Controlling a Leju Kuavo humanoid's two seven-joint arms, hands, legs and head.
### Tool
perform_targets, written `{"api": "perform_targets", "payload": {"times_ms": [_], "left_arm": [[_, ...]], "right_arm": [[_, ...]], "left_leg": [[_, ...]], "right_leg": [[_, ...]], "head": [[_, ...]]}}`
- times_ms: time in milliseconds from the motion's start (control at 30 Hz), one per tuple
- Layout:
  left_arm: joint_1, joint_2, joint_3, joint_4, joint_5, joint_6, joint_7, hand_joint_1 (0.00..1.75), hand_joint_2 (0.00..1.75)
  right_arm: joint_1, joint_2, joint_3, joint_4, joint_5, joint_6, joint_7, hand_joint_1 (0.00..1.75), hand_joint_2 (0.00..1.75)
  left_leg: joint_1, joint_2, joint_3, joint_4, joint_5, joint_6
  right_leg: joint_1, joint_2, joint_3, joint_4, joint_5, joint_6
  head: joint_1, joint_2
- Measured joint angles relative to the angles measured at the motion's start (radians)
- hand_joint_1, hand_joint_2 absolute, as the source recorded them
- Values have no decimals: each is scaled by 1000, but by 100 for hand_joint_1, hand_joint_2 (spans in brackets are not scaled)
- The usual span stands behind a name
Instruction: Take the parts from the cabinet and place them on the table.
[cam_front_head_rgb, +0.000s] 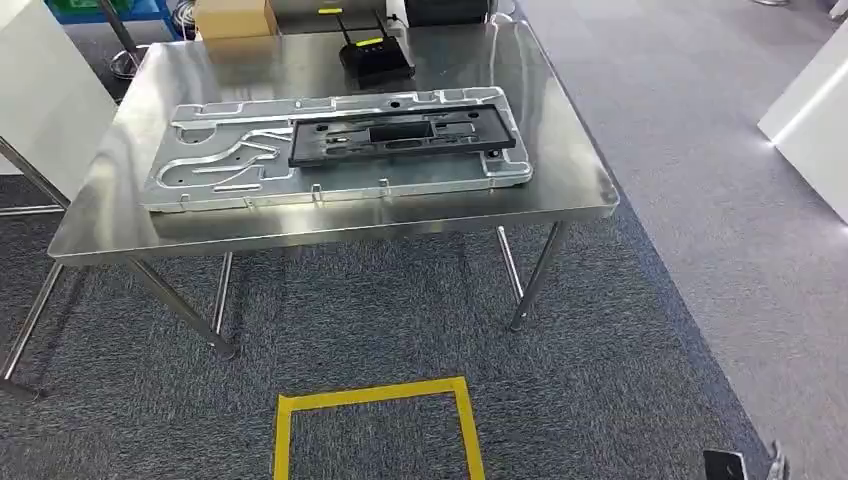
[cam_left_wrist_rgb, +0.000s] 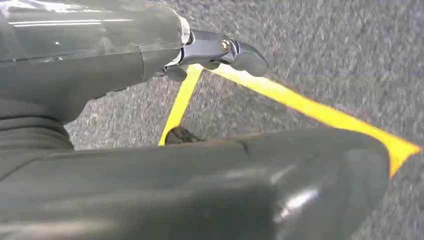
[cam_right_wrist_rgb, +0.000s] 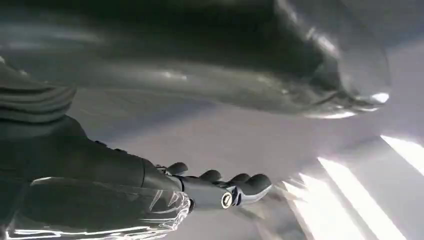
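Note:
In the head view, a large silver metal panel (cam_front_head_rgb: 250, 160) lies flat on the steel table (cam_front_head_rgb: 330, 228). A long black plastic part (cam_front_head_rgb: 400, 135) rests on top of it, toward its right half. My left hand (cam_left_wrist_rgb: 100, 65) hangs above the carpet with its fingers (cam_left_wrist_rgb: 225, 49) stretched out and its thick thumb (cam_left_wrist_rgb: 280, 185) apart from them, holding nothing. My right hand (cam_right_wrist_rgb: 125, 185) hangs over pale grey floor. Its fingers (cam_right_wrist_rgb: 235, 187) extend forward with the thumb (cam_right_wrist_rgb: 300, 65) well away, and nothing is between them.
A black router with antennas (cam_front_head_rgb: 375, 55) and a cardboard box (cam_front_head_rgb: 235, 18) sit at the table's far edge. A yellow tape square (cam_front_head_rgb: 375, 400) marks the carpet in front of the table. White panels stand at the left (cam_front_head_rgb: 40, 80) and right (cam_front_head_rgb: 815, 110).

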Motion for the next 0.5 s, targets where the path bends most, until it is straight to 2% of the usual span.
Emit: {"api": "perform_targets", "payload": {"times_ms": [33, 67, 100, 133, 200, 233, 267, 300, 333, 367, 400, 433, 467, 500], "left_arm": [[-3, -2, -8, 0, 0, 0, 2, 0, 0], [-3, -2, -14, 0, 0, -1, 2, 0, 0], [-4, -2, -17, 0, -2, -2, 2, 0, 0], [-5, -3, -19, 0, -1, -5, 2, 0, 0], [-12, -3, -24, 0, -2, -11, 1, 0, 0], [-14, 2, -24, 0, -1, -14, 1, 0, 0], [-14, 4, -24, 0, -1, -15, 0, 0, 0], [-12, 9, -23, 0, -1, -15, -1, 0, 0], [-9, 11, -20, 0, -1, -17, -1, 0, 0], [-7, 13, -15, 0, -1, -18, 0, 0, 0], [-7, 15, -12, 0, -1, -17, 6, 0, 0], [-7, 16, -8, 0, -1, -13, 12, 0, 0], [-7, 16, -5, 0, -1, -10, 14, 0, 0], [-6, 16, -3, 0, -6, -10, 16, 0, 0]], "right_arm": [[-7, 0, -22, 61, 19, 12, 67, 0, 0], [-12, 0, -34, 111, 36, 28, 132, 0, 0], [-22, 1, -41, 161, 53, 46, 201, 0, 0], [-31, 1, -46, 199, 61, 61, 249, 0, 0], [-40, 6, -52, 265, 76, 85, 310, 0, 0], [-44, 10, -55, 296, 88, 103, 342, 0, 0], [-49, 14, -55, 319, 100, 120, 373, 0, 0], [-54, 20, -55, 339, 109, 141, 403, 0, 0], [-59, 26, -55, 357, 119, 163, 429, 0, 0], [-64, 36, -55, 375, 131, 187, 450, 0, 0], [-68, 45, -55, 388, 143, 210, 461, 0, 0], [-72, 57, -54, 400, 156, 230, 467, 0, 0], [-75, 63, -54, 408, 162, 241, 471, 0, 0], [-80, 67, -54, 417, 167, 246, 475, 0, 0]], "left_leg": [[2, -1, 0, -5, 11, -7], [0, -2, -5, -4, 17, -15], [6, -7, -14, 11, -12, -20], [6, -8, -31, 52, -74, -22], [7, -8, -65, 200, -198, -28], [7, -9, -75, 270, -225, -29], [7, -9, -72, 309, -218, -28], [6, -9, -51, 308, -183, -25], [5, -9, -13, 271, -143, -19], [1, -9, 47, 195, -113, -8], [-4, -9, 118, 100, -112, 7], [-13, -8, 201, -12, -151, 21], [-12, -7, 227, -70, -167, 16], [-17, -9, 214, -65, -162, 18]], "right_leg": [[4, -2, -4, 5, 5, -9], [-2, -4, -12, 1, 19, -21], [-3, -9, -26, 1, 31, -31], [-2, -8, -40, 1, 42, -41], [3, -6, -70, 2, 67, -46], [7, -6, -87, 3, 79, -47], [9, -6, -102, 6, 91, -48], [13, -6, -120, 9, 102, -49], [17, -6, -136, 12, 112, -49], [21, -5, -152, 15, 123, -48], [23, -5, -163, 17, 132, -48], [27, -5, -168, 20, 140, -44], [27, -8, -171, 22, 148, -40], [23, -11, -172, 20, 159, -34]], "head": [[0, 0], [0, 0], [0, 0], [0, 0], [0, 0], [0, 0], [0, 0], [0, 0], [0, 0], [0, 0], [0, 0], [0, 0], [0, 0], [0, 0]]}}
